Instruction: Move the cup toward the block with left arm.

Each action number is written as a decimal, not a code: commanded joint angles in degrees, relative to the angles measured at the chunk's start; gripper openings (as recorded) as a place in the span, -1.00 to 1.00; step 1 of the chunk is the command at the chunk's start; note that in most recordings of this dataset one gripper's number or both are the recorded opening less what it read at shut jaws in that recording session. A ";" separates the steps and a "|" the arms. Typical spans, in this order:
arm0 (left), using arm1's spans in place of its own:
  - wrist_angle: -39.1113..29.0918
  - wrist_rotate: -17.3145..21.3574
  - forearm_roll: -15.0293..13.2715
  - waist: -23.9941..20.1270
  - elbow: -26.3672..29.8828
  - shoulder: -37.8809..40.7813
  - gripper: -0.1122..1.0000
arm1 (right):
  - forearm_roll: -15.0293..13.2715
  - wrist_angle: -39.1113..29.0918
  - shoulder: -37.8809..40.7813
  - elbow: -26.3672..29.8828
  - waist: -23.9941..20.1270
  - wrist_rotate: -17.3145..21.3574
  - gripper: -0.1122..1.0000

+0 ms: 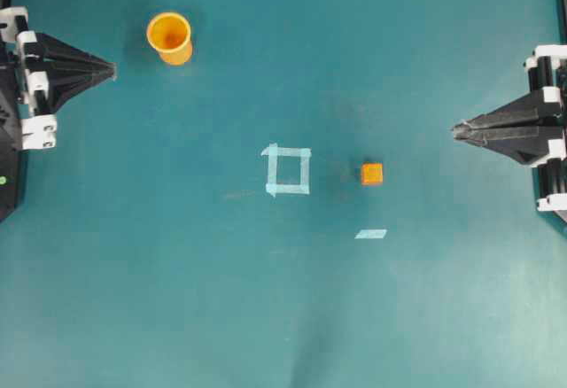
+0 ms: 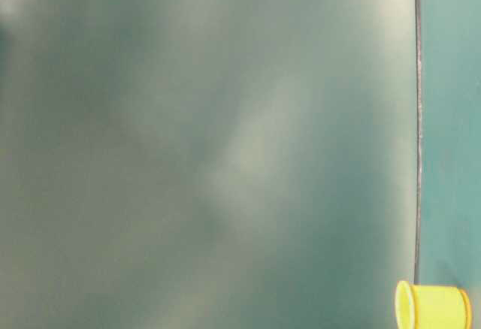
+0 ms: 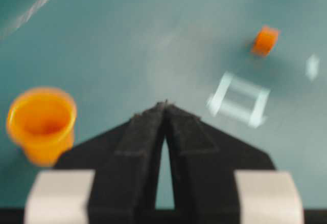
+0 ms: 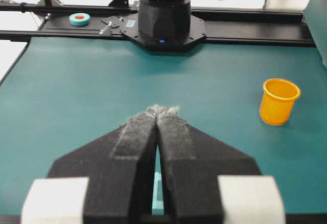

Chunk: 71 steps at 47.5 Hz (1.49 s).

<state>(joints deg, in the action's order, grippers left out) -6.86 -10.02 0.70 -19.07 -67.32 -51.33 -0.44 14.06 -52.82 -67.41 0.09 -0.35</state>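
Observation:
The orange-yellow cup [image 1: 170,37] stands upright at the far left of the teal table, mouth up; it also shows as the cup [image 3: 42,124], the cup [image 4: 278,101] and the cup [image 2: 434,306]. The tiny orange block [image 1: 372,174] lies right of the middle, seen also as the block [image 3: 265,40]. My left gripper [image 1: 112,69] is moving above the table, shut and empty, at the left edge, its tips a short way left of and below the cup. In its own view the left gripper [image 3: 164,104] has tips touching. My right gripper [image 1: 455,128] sits shut and empty at the right edge, shown as the right gripper [image 4: 162,110].
A pale tape square outline [image 1: 288,170] lies left of the block, and a short tape strip [image 1: 371,234] lies in front of it. The left arm's base [image 4: 164,14] stands at the table's left edge. The table-level view is mostly blur.

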 commanded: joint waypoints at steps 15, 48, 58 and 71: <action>-4.92 -0.88 -0.09 -1.23 1.32 8.96 -0.68 | -0.44 0.18 0.79 1.76 0.00 -0.09 -0.80; -11.51 -0.09 0.70 -2.72 3.78 9.93 0.40 | -2.20 -0.53 1.67 1.76 0.00 -0.26 -0.80; -8.53 0.09 1.05 -4.31 3.78 10.37 0.46 | -2.20 -0.35 1.67 1.85 0.09 -0.26 -0.80; -4.39 0.53 1.14 -5.54 4.39 12.74 0.64 | -2.29 -0.26 1.67 1.85 0.00 -0.26 -0.80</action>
<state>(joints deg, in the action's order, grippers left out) -12.39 -9.40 1.76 -23.82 -64.78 -39.38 -2.55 13.36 -51.24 -67.41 0.09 -0.53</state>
